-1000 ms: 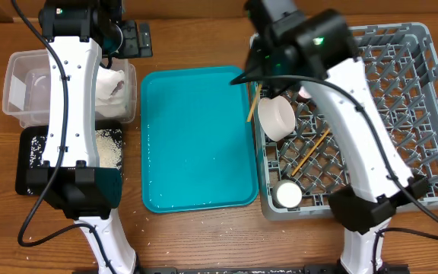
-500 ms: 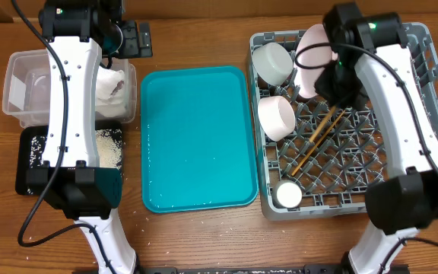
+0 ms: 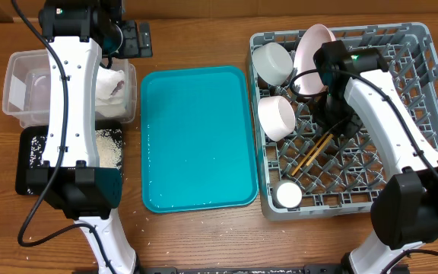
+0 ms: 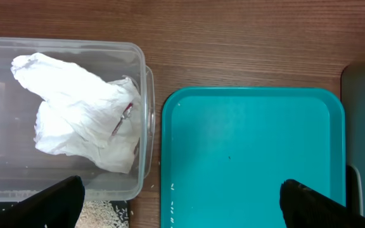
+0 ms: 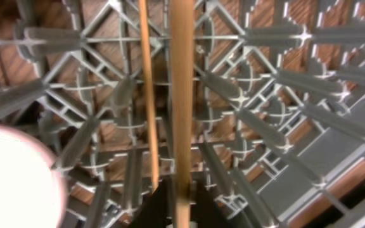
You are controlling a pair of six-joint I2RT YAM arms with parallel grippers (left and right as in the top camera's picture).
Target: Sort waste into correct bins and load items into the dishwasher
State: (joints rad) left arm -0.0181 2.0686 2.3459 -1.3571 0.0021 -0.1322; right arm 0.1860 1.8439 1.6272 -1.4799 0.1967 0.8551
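Observation:
My left gripper (image 3: 137,38) hangs wide open and empty above the gap between the clear tub (image 3: 17,95) and the teal tray; in the left wrist view (image 4: 182,209) its fingers (image 4: 56,202) stand far apart. A crumpled stained tissue (image 4: 81,111) lies in the tub. Rice grains (image 3: 109,148) lie in the black tray (image 3: 29,164). My right gripper (image 3: 333,125) is low in the grey dish rack (image 3: 424,114), opening to let go of a chopstick (image 5: 182,95) that lies along the lattice beside the second chopstick (image 5: 147,95). The rack also holds two white bowls (image 3: 272,61), a pinkish plate (image 3: 314,46) and a white cup (image 3: 287,194).
The teal tray (image 3: 196,137) sits between the bins and the rack, with a few grains along its left edge (image 4: 170,190). Upright pegs (image 5: 265,126) crowd round the right gripper. The rack's corner (image 4: 363,126) shows at the left wrist view's right edge.
The right arm swung from the teal tray's right edge into the rack and came down. The chopstick it carried now lies beside the other on the lattice. The left arm has not moved.

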